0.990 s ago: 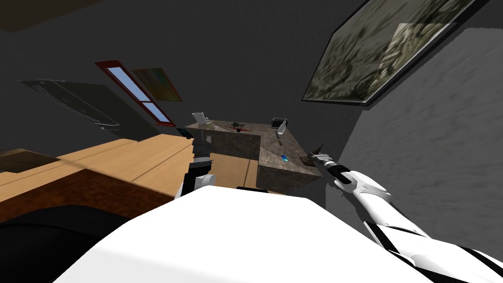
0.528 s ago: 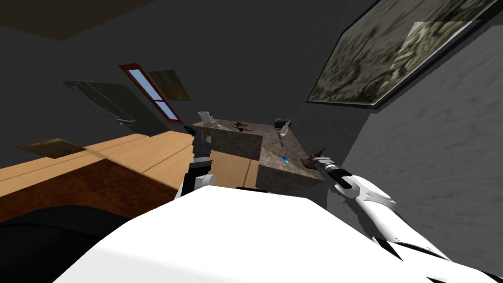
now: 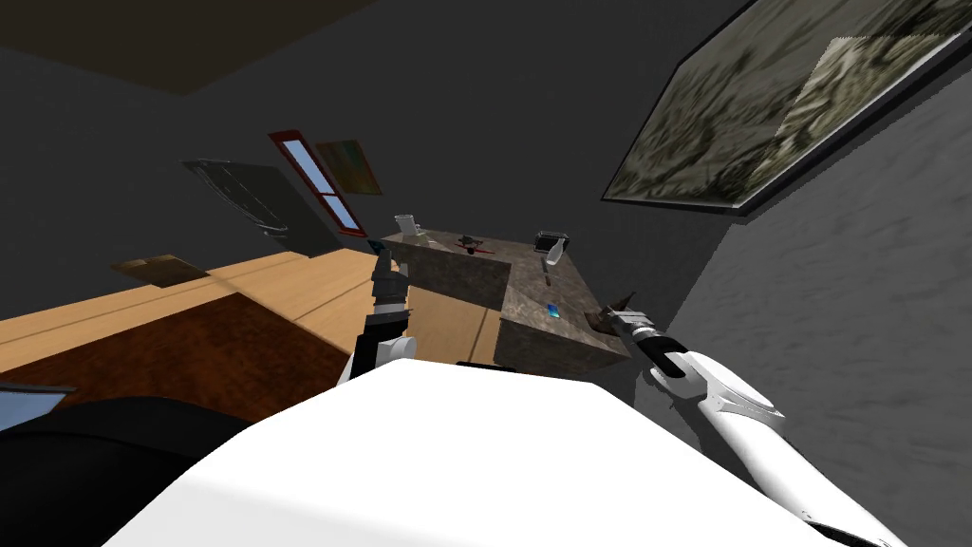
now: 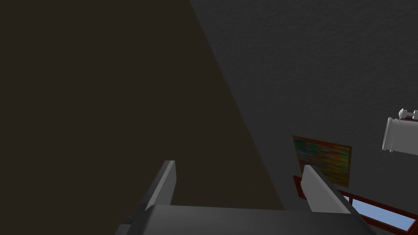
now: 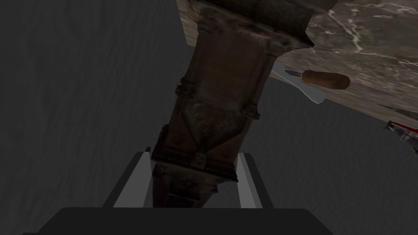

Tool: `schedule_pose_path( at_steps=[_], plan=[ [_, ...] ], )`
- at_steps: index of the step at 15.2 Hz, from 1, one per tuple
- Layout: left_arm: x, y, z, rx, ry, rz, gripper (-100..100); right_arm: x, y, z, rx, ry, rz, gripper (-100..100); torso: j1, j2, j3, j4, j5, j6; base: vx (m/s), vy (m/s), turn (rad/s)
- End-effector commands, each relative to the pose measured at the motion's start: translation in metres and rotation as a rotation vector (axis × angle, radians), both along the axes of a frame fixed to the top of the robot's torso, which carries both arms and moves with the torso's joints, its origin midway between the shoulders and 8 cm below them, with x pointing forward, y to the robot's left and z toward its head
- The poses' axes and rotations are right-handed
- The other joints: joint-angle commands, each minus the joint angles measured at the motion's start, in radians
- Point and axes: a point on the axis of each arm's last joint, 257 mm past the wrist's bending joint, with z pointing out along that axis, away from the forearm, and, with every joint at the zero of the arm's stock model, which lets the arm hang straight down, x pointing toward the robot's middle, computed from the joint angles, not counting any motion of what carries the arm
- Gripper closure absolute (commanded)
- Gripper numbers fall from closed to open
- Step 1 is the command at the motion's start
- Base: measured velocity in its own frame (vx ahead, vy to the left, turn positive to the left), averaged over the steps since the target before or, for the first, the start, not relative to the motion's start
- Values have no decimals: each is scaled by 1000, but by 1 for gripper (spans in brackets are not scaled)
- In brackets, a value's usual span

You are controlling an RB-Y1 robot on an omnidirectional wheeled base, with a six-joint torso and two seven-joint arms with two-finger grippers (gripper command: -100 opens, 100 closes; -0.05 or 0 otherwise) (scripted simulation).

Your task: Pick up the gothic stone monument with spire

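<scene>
Left arm (image 3: 383, 306), raised just in front of the counter (image 3: 524, 285): left jaws spread, gripping nothing. Brown carved monument (image 5: 220, 102), at the counter's right near corner: spire end pinched between the right jaws, both fingers (image 5: 132, 183) pressing its sides; whether its base touches the counter cannot be told. A brown-handled knife (image 5: 324, 79) lies on the counter nearby.

The dark brown carved stone monument (image 5: 220, 106) is cut off at its broad end, far from the right gripper (image 5: 192, 158); its narrow end is hidden behind the gripper's body. A brown-handled knife (image 5: 324, 78) has its blade partly behind the monument. A small red-and-white thing (image 5: 402, 132), cut by the edge, is unidentifiable
</scene>
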Motion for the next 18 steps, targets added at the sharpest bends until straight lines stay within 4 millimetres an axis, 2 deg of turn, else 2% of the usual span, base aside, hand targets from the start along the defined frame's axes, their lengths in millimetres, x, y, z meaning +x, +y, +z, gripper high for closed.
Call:
schedule_pose_path(
  at_steps=[1, 4, 5, 7, 8, 10, 12, 13, 14, 15, 16, 18],
  plan=[
    [0, 0, 0, 0, 0, 0, 0, -14, -4, -4, 0, 10, -34, 100, 0, 0, 0, 0, 0, 0, -24, -59, 197],
    [0, 0, 0, 0, 0, 0, 0, -11, 7, 4, -4, -5, -8, 100, 0, -1, -1, -1, -1, 1, -12, -27, 20],
    [0, 0, 0, 0, 0, 0, 0, -28, -2, -2, 0, 4, -58, 100, 1, -1, -1, -1, 0, 1, -9, -26, 136],
    [0, 0, 0, 0, 0, 0, 0, -27, 7, 4, -4, -5, -38, 100, 0, -1, -1, -1, -1, 0, -22, -47, 152],
    [0, 0, 0, 0, 0, 0, 0, -43, -4, -1, 2, 5, -91, 100, 0, -1, -1, -1, -1, 0, -23, -63, 163],
    [0, 0, 0, 0, 0, 0, 0, -47, 2, 1, -4, 7, -80, 100, -3, 0, -1, -1, -2, 0, -30, -71, 137],
    [0, 0, 0, 0, 0, 0, 0, -43, 8, 7, -5, -6, -66, 100, -1, 0, 0, -1, -1, 1, -9, -20, -15],
    [0, 0, 0, 0, 0, 0, 0, -60, -2, 3, -1, 4, -119, 100, 1, -1, -1, -1, -1, 1, -12, -23, 139],
    [0, 0, 0, 0, 0, 0, 0, -65, 1, 3, -4, 9, -115, 100, 1, -1, -1, -1, -1, 1, -29, -44, 205],
    [0, 0, 0, 0, 0, 0, 0, -60, 8, 10, -6, -5, -98, 100, 0, 0, 0, -1, -1, 0, -26, -42, 99],
    [0, 0, 0, 0, 0, 0, 0, -78, -3, 6, -2, 6, -154, 100, 0, 0, 0, 0, 0, 1, -27, -65, 175],
    [0, 0, 0, 0, 0, 0, 0, -80, 5, 10, -7, 4, -139, 100, -1, 1, 0, 0, 0, 1, -26, -59, 129]
  ],
)
